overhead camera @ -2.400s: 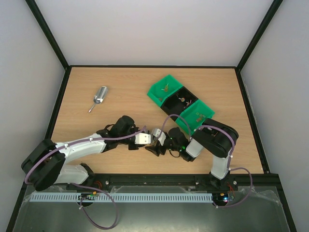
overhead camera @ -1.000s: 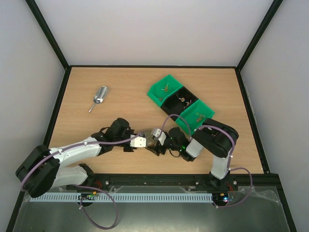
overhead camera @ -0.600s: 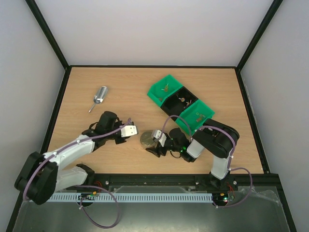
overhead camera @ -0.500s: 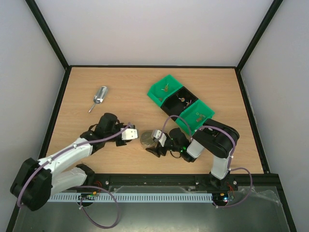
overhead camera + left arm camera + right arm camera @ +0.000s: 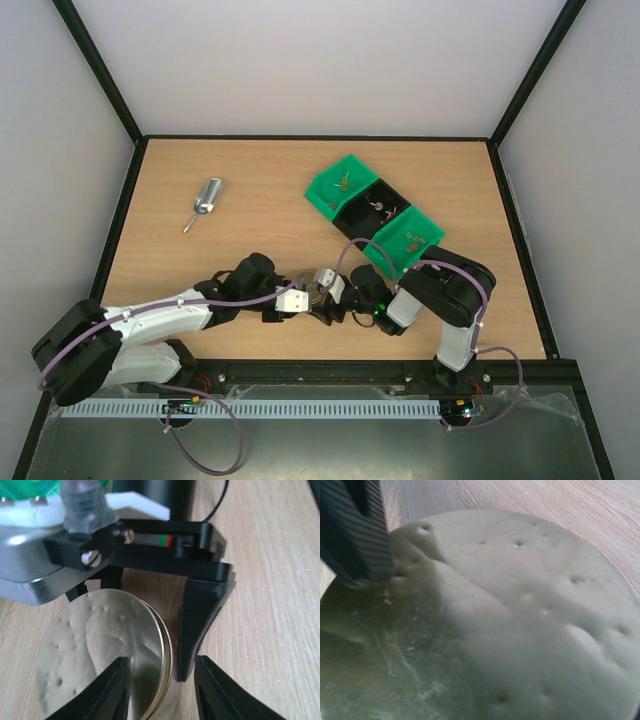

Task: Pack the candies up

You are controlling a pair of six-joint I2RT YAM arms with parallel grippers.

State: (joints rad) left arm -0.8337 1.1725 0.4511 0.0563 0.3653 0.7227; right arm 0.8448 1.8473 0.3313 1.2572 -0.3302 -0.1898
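Observation:
A jar with a round silver lid point(image 5: 100, 650) stands on the table's near middle. In the left wrist view my right gripper point(image 5: 320, 292) is shut around it, one black finger point(image 5: 200, 620) against the lid's rim. My left gripper point(image 5: 165, 690) hangs open over the lid's right edge, straddling that rim and the right gripper's finger. The lid point(image 5: 520, 620) fills the right wrist view, with a ribbed black pad point(image 5: 355, 535) at its far edge. In the top view my left gripper point(image 5: 297, 298) covers the jar. Small candies point(image 5: 345, 182) lie in the bins.
A green bin point(image 5: 325, 190), a black bin point(image 5: 362, 203) and a second green bin point(image 5: 397, 255) stand in a diagonal row right of centre. A small metal scoop point(image 5: 206, 200) lies at the far left. Black frame rails edge the table.
My left gripper swung away to the left, baring the jar's lid, then came back over it with its jaws wider apart. The right arm and the jar stayed put.

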